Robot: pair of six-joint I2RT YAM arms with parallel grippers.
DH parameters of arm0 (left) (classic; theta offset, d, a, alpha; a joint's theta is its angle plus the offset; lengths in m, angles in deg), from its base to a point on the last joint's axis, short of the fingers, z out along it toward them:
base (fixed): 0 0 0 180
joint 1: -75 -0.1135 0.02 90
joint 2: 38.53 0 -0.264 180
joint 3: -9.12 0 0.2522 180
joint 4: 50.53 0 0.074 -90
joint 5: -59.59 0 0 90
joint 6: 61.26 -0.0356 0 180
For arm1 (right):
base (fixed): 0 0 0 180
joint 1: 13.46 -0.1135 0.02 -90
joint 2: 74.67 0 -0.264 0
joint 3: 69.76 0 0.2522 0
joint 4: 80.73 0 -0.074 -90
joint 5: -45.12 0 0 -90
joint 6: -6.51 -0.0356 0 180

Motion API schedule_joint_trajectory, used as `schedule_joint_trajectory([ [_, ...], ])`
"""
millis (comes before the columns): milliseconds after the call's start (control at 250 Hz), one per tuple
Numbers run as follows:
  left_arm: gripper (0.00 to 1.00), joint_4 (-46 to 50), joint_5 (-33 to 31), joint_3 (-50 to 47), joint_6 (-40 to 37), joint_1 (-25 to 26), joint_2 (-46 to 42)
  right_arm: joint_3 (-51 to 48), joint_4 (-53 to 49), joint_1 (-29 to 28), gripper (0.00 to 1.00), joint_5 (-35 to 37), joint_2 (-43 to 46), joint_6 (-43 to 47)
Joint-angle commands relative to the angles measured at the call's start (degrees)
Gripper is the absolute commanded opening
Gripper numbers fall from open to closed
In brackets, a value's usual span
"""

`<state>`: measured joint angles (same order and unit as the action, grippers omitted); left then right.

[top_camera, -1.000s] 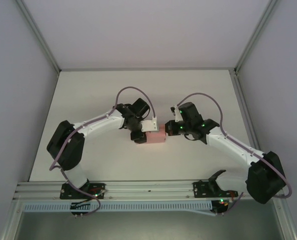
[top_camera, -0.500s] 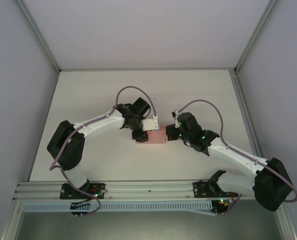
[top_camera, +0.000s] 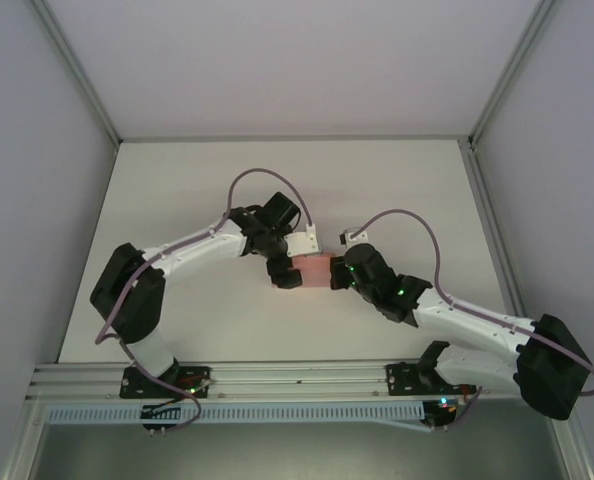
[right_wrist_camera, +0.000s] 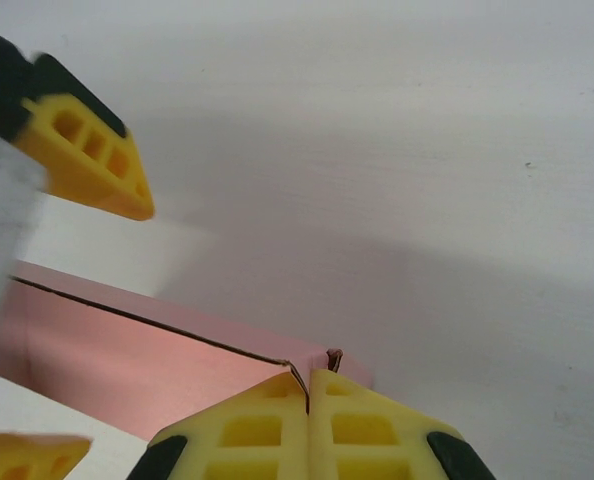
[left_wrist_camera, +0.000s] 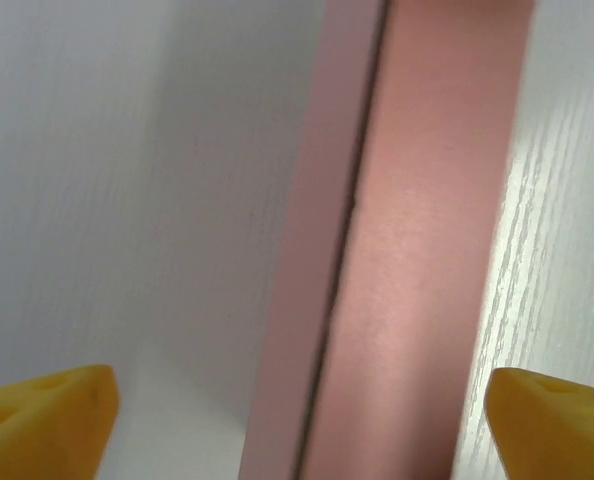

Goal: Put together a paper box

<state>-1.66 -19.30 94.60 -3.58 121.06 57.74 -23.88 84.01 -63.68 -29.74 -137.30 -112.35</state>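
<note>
We judge the paper box [top_camera: 317, 271] light and crushable: hold edges. Left gripper [left_wrist_camera: 297, 420] stands spread astride it; right gripper [right_wrist_camera: 308, 400] pinches its edge.

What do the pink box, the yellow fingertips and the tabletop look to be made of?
Paper box: thin matte pink card, judging by the fine dark seam and knife-thin edge. Fingertips: yellow moulded or printed plastic, likely, with open ribbed cells. Table: white board with faint printed wood grain, probably laminate.

Top external: looks down from behind the bases [top_camera: 165, 380] over the bench [top_camera: 177, 190]. Wrist views: close-up, share the paper box [left_wrist_camera: 417, 250] [right_wrist_camera: 127, 360].
</note>
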Motion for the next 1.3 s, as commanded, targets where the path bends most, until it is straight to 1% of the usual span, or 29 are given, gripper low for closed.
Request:
schedule_joint_trajectory([
  [0,1.0,-3.05,1.63,-1.73,2.32,-0.43,-5.52,0.64,-4.26,-1.17,0.0,6.05,-2.16,-2.69],
  [68,1.0,-5.34,0.58,-3.4,4.89,-0.39,-8.43,2.06,-5.36,-1.95,0.0,6.82,-3.38,-2.5],
  [140,1.0,-8.08,-2.53,-5.66,9.37,-0.44,-11.61,3.88,-7.54,-2.23,0.0,7.46,-5.17,-3.66],
  [287,1.0,-11.77,-10.72,-10.97,22.46,-1.62,-17.12,6.77,-9.76,-3.89,0.0,9.1,-8.21,-4.27],
  [355,1.0,-12.0,-11.49,-13.01,28.55,-3.71,-18.42,7.71,-10.65,-4.19,0.0,9.9,-9.48,-4.54],
  [403,0.96,-11.4,-11.13,-13.63,29.83,-5.26,-18.97,7.9,-10.68,-4.42,0.0,9.68,-10.03,-3.98],
  [423,0.92,-11.12,-10.92,-13.86,29.85,-5.84,-19.12,7.92,-10.63,-4.5,0.0,9.55,-10.18,-3.79],
  [439,0.89,-10.92,-10.86,-13.95,31.44,-6.18,-19.18,7.9,-10.7,-4.58,0.0,9.59,-10.23,-3.75],
  [491,0.8,-10.45,-10.83,-14.2,32.56,-6.97,-19.39,7.69,-10.64,-4.63,0.0,9.48,-10.3,-3.58],
  [539,0.77,-10.19,-10.15,-14.27,33.27,-7.05,-19.7,7.29,-10.8,-4.63,0.0,9.7,-9.84,-3.99],
  [591,0.73,-10.28,-7.83,-14.6,33.12,-7.07,-19.96,6.66,-10.47,-4.74,0.0,9.57,-9.08,-4.09],
  [683,0.62,-11.08,-5.3,-15.4,32.31,-7.06,-20.4,5.07,-8.53,-4.8,0.0,8.71,-7.42,-3.77],
  [743,0.6,-11.16,-4.24,-15.33,31.68,-7.09,-20.09,4.45,-7.76,-4.8,0.0,8.67,-6.5,-4.01],
  [886,0.48,-9.85,-3.27,-14.72,30.78,-7.1,-18.71,4.09,-8.12,-4.85,0.0,8.55,-5.51,-3.51],
  [934,0.48,-9.39,-3.34,-14.63,30.68,-7.11,-18.27,4.27,-8.59,-4.82,0.0,8.67,-5.51,-3.52],
  [986,0.41,-9.16,-3.32,-14.57,30.71,-7.06,-17.88,4.26,-8.72,-4.8,0.0,8.74,-5.64,-3.49],
  [1026,0.4,-9.11,-3.06,-14.59,30.65,-6.89,-17.77,4.18,-8.74,-4.81,0.0,8.7,-5.86,-3.69],
  [1078,0.35,-8.56,-2.88,-14.31,30.73,-6.54,-17.26,4.25,-8.7,-4.79,0.0,8.48,-6.17,-3.83],
  [1190,0.33,-7.19,-3.09,-14.2,30.73,-4.71,-17.39,4.33,-8.61,-4.81,0.0,8.25,-6.76,-4.27],
  [1298,0.33,-6.17,-5.42,-14.59,31.29,-2.81,-17.69,4.82,-9.48,-4.81,0.0,8.66,-7.19,-4.62],
])
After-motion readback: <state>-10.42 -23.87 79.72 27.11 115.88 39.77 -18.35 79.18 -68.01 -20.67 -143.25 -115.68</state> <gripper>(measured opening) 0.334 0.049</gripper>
